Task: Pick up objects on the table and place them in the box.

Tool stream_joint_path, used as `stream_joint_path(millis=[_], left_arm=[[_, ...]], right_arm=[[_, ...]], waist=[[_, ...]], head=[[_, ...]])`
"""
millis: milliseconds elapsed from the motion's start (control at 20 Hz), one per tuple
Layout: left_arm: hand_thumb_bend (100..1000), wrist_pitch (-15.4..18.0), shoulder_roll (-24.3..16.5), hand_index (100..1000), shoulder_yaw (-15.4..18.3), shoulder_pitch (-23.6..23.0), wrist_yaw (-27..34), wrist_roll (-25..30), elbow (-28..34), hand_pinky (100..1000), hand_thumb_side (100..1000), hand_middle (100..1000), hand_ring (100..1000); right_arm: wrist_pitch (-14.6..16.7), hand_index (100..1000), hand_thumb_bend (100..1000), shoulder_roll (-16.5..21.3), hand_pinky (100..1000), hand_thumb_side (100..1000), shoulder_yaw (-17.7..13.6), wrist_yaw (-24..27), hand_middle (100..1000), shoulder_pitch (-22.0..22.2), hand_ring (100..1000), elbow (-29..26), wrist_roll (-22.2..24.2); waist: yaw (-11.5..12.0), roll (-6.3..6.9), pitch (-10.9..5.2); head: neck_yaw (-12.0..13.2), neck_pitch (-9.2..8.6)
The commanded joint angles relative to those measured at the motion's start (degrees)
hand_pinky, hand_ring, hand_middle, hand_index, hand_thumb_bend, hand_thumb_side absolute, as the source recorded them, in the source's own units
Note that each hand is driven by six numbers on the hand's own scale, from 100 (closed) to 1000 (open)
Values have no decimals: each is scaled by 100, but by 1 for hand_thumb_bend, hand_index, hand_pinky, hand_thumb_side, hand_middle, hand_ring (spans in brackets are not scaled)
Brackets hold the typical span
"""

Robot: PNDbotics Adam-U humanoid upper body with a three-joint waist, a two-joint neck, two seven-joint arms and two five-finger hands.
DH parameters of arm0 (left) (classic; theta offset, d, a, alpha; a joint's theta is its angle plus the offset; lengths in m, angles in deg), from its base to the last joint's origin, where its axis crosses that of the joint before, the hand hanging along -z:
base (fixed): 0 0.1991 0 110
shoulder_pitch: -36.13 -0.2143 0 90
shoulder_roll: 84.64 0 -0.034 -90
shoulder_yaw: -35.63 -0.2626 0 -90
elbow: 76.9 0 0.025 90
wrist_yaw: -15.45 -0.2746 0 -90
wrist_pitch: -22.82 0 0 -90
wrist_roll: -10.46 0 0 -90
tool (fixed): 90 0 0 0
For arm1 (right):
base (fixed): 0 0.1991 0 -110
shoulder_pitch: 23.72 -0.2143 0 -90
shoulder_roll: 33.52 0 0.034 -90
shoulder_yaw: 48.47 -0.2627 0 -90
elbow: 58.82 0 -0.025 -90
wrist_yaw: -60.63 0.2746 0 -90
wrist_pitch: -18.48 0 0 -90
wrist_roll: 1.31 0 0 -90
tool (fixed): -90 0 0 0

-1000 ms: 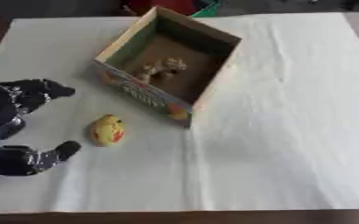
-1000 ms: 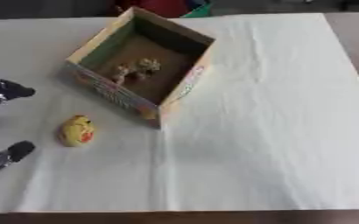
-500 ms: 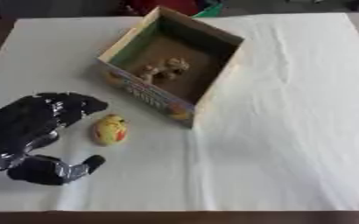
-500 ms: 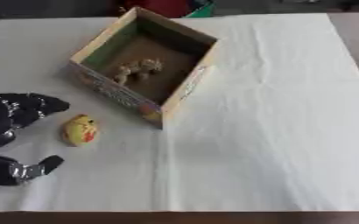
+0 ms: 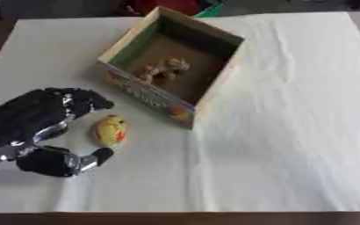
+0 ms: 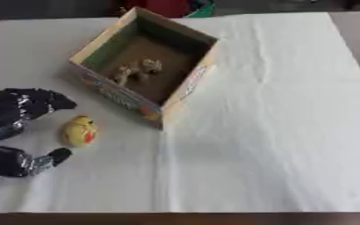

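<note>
1. The left hand (image 5: 37, 132) comes in from the lower left, its fingers (image 5: 87, 100) spread wide above and its thumb (image 5: 99, 155) below. They form an open bracket that holds nothing.
2. The yellow toy (image 5: 110, 130) lies on the counter (image 5: 290, 132) at about 3 o'clock from the palm, just beside the fingers and inside the mouth of that bracket. I cannot tell whether anything touches it yet.
3. It is roughly round, with no clear long axis, so fingers and thumb would probably close on its two sides.
4. The box (image 5: 206, 94) stands near, at about 1 o'clock from the toy. It is open-topped, with small tan things (image 5: 161, 70) already inside.
5. The right hand shows in neither view, so the left is plainly the nearer one.
</note>
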Motion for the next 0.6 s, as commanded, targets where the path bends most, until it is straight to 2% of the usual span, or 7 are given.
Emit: stream_joint_path(millis=[50,450,600], left_arm=[[335,-2,-64,924,160,121,-159,273,90,640,898,802,828],[364,-169,16,895,166,118,-6,1021,90,644,923,785,815],[363,-235,133,897,400,296,55,2020,90,643,921,785,815]], right_arm=[[12,795,100,208,797,856,-77,17,664,-38,1000,-113,52],[-34,795,100,136,797,857,-97,10,661,-42,1000,-113,67],[-44,795,100,114,797,858,-106,1,660,-27,1000,-113,72]], waist=[[5,1,-64],[-32,18,20],[-29,6,39]], head=[[-10,-74],[2,-132],[-16,-144]])
